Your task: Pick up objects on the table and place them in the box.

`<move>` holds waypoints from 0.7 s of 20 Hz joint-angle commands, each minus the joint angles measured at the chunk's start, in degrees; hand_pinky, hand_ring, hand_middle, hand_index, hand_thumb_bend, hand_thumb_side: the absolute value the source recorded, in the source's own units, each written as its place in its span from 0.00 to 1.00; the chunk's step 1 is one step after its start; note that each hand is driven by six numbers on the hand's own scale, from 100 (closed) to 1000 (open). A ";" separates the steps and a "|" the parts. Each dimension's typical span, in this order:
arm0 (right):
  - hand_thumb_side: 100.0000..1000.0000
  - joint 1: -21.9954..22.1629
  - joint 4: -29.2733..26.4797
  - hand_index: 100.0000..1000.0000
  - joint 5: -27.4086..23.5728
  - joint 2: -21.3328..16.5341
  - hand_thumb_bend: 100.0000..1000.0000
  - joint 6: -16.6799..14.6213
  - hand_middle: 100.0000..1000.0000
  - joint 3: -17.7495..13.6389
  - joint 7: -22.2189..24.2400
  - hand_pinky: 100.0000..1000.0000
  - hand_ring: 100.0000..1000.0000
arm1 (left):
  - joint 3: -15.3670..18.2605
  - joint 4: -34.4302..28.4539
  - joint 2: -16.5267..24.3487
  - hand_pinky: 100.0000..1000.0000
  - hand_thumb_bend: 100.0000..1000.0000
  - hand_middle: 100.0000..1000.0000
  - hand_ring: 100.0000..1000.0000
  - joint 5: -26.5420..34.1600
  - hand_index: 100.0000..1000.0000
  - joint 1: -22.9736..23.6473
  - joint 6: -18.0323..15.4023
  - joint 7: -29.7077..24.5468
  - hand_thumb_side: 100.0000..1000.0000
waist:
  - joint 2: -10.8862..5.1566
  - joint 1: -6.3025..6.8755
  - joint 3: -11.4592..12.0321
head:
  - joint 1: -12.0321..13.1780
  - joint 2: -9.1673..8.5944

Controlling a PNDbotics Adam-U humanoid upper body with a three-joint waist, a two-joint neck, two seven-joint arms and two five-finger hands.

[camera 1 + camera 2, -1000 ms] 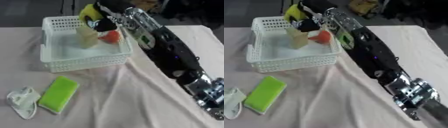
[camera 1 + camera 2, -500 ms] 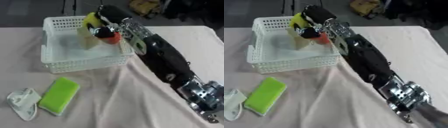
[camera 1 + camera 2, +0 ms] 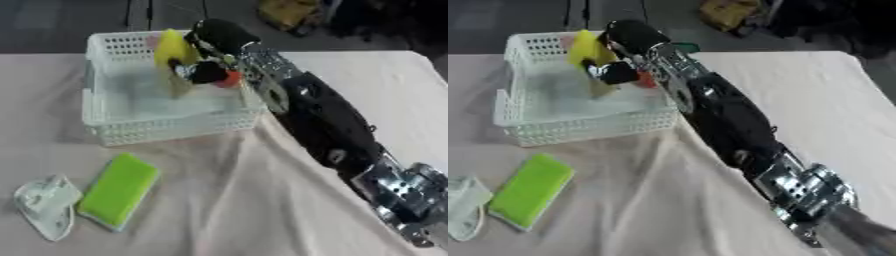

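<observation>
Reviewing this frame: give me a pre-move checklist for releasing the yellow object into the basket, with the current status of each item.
1. Right hand is over the white basket: ok.
2. Yellow object is held by the right hand, inside the basket's outline: ok.
3. Yellow object is low enough to release safely: cannot tell, its height above the floor is unclear.
4. Orange-red item beside the hand is clear of the drop spot: cannot tell.
5. Green sponge and white mask remain on the cloth for later picks: ok.
6. Left hand is out of the way: ok, not in view.
</observation>
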 commanded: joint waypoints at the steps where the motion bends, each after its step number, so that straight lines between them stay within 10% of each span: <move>1: 0.90 -1.56 -0.86 0.62 1.06 -0.98 0.45 -0.69 0.34 -0.26 2.18 0.84 0.81 | 0.24 -0.86 0.77 1.00 0.00 0.94 0.99 0.24 0.97 -0.58 -0.01 -0.16 0.92 | -1.11 0.37 -0.10 | -0.05 -0.26; 14: 0.96 -1.77 -1.00 0.68 1.19 -0.82 0.45 -0.77 0.43 -0.53 3.34 0.85 0.84 | 0.24 -0.86 0.69 1.00 0.00 0.94 0.99 0.33 0.97 -0.51 -0.14 -0.37 0.92 | -1.10 0.49 -0.15 | -0.30 -0.10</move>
